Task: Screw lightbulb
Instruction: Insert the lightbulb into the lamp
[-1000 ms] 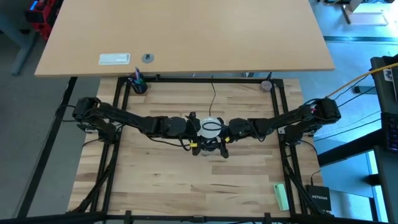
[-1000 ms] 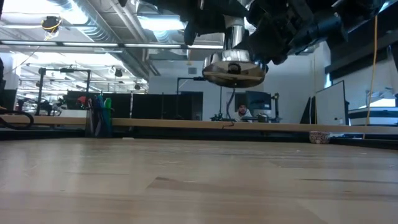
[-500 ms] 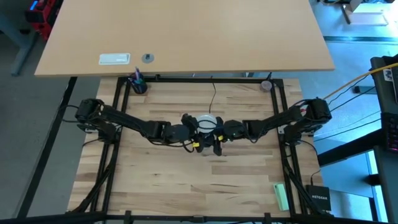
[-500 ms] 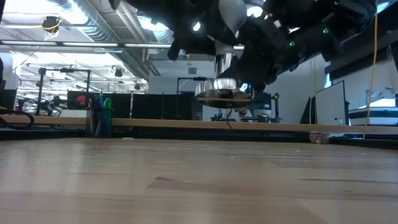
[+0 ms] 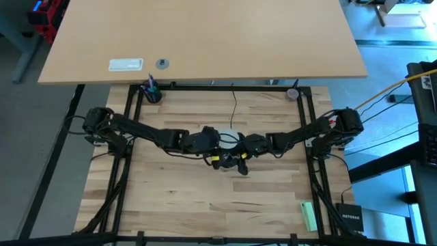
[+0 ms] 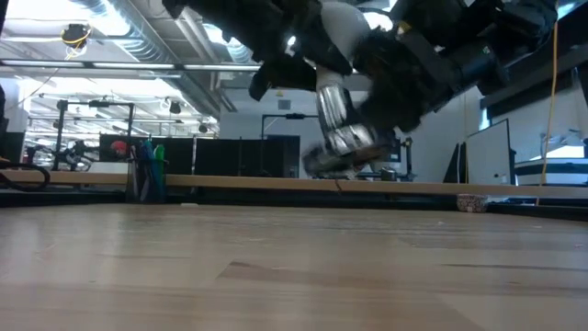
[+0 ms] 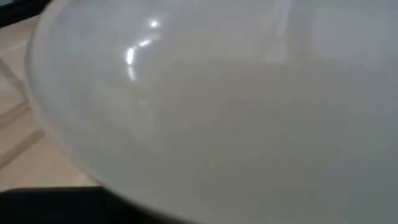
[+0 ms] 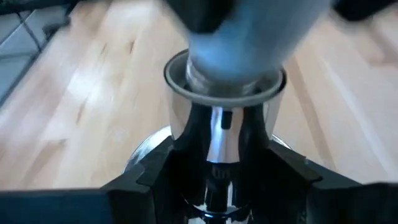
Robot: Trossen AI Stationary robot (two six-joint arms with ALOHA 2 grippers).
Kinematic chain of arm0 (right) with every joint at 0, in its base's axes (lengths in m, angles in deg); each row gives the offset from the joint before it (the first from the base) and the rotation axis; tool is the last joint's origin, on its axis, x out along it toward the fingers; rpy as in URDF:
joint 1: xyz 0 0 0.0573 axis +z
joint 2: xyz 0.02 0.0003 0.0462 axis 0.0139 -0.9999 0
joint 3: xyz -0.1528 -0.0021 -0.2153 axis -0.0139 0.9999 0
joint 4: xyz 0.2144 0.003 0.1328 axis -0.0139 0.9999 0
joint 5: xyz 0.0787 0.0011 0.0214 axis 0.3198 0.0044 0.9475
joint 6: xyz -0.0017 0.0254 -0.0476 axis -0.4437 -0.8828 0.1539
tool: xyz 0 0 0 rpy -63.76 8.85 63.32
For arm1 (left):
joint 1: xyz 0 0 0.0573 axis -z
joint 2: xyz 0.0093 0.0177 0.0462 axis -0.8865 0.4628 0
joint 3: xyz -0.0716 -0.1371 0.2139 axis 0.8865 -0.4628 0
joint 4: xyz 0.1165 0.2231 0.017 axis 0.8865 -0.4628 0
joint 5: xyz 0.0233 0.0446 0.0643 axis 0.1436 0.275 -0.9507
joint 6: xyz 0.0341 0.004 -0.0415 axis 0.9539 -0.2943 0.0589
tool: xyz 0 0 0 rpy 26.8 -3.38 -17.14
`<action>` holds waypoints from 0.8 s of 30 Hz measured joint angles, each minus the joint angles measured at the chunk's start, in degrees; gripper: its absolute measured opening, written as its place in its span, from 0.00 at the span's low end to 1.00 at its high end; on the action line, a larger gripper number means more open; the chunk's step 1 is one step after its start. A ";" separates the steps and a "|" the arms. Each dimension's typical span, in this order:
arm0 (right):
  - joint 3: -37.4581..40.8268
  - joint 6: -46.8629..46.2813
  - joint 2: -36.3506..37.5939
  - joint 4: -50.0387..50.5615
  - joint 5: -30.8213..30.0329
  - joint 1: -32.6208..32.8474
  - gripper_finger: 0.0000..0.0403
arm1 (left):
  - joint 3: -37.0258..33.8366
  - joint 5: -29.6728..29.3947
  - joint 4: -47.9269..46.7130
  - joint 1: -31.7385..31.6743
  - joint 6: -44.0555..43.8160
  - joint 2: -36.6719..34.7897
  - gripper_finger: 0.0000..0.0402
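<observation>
The frosted white lightbulb (image 5: 229,137) hangs over the middle of the table, and its dome (image 7: 211,112) fills the left wrist view. Its neck (image 8: 233,65) sits in the rim of a silver metal socket (image 8: 221,124). In the low view, bulb (image 6: 342,28) and socket (image 6: 344,142) lean together, clear of the tabletop. My left gripper (image 5: 213,141) is shut on the bulb from the table's left. My right gripper (image 5: 239,145) is shut on the socket from the table's right. A thin black cord (image 5: 235,102) runs from the socket toward the far edge. My left gripper holds the lightbulb at its dome (image 6: 347,20), coming from the table's left and slanting down. The dome itself hides the fingers in the wrist view. The bulb is lifted clear and tilted, with its screw end down in the socket. My right gripper pinches the socket's silver barrel (image 8: 219,134) between its two fingers (image 8: 163,171), below the rim. It comes from the table's right, slanting down. The socket is lifted clear of the table and tilted, its flared foot (image 6: 335,164) lowest.
A cup of pens (image 5: 151,91) and a small bowl (image 5: 292,93) stand at the far corners of the work table. A green object (image 5: 308,215) and a black box (image 5: 350,219) lie at the near right. A larger tabletop (image 5: 205,34) lies beyond.
Both grippers have gone down with the bulb and socket, which stay joined and clear of the table. My left gripper has rolled about its own line. The socket, level a second ago, now leans.
</observation>
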State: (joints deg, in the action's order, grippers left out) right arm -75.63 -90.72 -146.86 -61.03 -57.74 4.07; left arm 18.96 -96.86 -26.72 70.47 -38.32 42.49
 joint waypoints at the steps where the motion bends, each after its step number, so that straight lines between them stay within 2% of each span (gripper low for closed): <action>1: -0.28 0.08 -0.02 0.51 -0.30 0.02 0.45 | 1.30 -0.03 -2.87 0.00 0.46 -0.02 0.34; 4: -0.73 0.20 0.07 0.30 -1.13 0.00 0.45 | 4.23 -0.83 -7.04 0.02 2.88 -0.09 0.34; 8: -0.73 0.49 0.07 -1.57 -1.55 0.02 0.45 | 4.66 -2.81 -3.26 0.38 5.56 0.13 0.34; 12: -0.56 0.83 0.20 -3.18 -2.00 0.00 0.45 | 4.51 -7.94 -0.63 1.30 7.57 0.02 0.34; 17: 1.29 0.85 0.94 -10.69 -0.80 0.02 0.45 | 4.46 -9.09 3.87 3.24 11.47 -1.43 0.34; 24: 1.45 1.89 1.36 -10.07 -0.23 0.07 0.45 | 4.55 -9.44 0.47 3.34 10.31 -1.42 0.34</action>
State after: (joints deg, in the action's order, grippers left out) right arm -74.18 -88.83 -145.51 -71.11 -57.97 4.13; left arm 23.51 -106.31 -26.25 73.81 -28.01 41.07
